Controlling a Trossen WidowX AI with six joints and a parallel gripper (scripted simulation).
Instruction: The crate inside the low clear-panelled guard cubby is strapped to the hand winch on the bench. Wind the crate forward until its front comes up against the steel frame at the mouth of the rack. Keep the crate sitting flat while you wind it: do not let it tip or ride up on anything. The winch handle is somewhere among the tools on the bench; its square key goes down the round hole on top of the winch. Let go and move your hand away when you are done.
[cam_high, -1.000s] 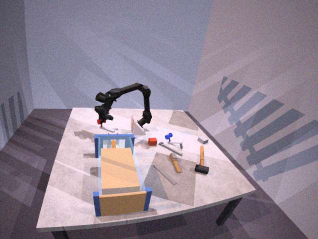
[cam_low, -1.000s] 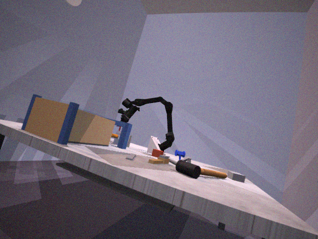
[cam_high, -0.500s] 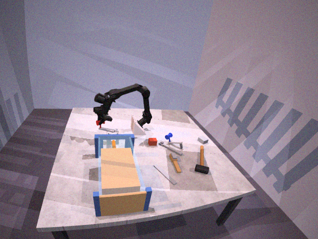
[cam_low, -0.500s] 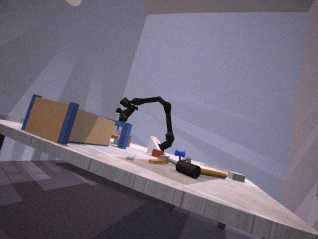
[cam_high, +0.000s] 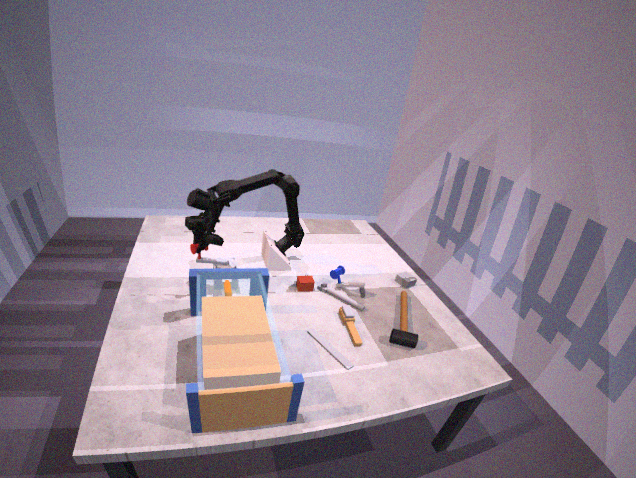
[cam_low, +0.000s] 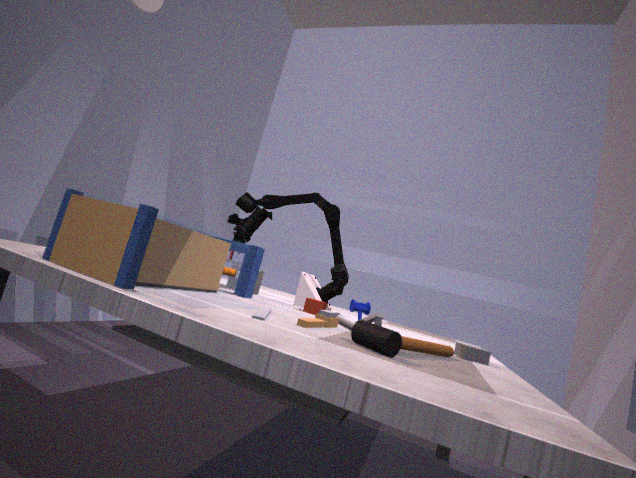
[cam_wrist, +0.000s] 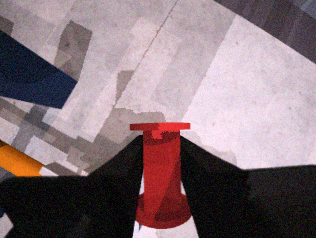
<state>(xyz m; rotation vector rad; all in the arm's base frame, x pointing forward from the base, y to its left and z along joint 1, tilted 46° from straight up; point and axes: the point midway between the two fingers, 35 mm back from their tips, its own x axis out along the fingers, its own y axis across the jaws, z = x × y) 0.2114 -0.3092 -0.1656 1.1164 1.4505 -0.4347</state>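
My gripper (cam_high: 201, 247) (cam_wrist: 158, 139) is shut on the red grip (cam_high: 194, 249) (cam_wrist: 161, 170) of the winch handle. The handle's grey arm (cam_high: 213, 261) runs from the grip to above the winch, behind the blue frame (cam_high: 193, 295) (cam_low: 250, 272) at the rack's mouth. The winch is mostly hidden, and the key's seat in its hole cannot be made out. The tan crate (cam_high: 237, 321) (cam_low: 192, 256) looks flat inside the cubby, its front short of the frame with a gap between. An orange piece (cam_high: 227, 287) (cam_low: 229, 271) (cam_wrist: 19, 160) shows in that gap.
A red block (cam_high: 305, 283), a blue-knobbed handle (cam_high: 337, 272), a grey tool (cam_high: 345, 298), an orange-handled tool (cam_high: 351, 328), a thin metal strip (cam_high: 329, 349), a mallet (cam_high: 403, 337) and a grey block (cam_high: 405, 279) lie to the cubby's right. A white panel (cam_high: 275, 254) stands by the arm's base.
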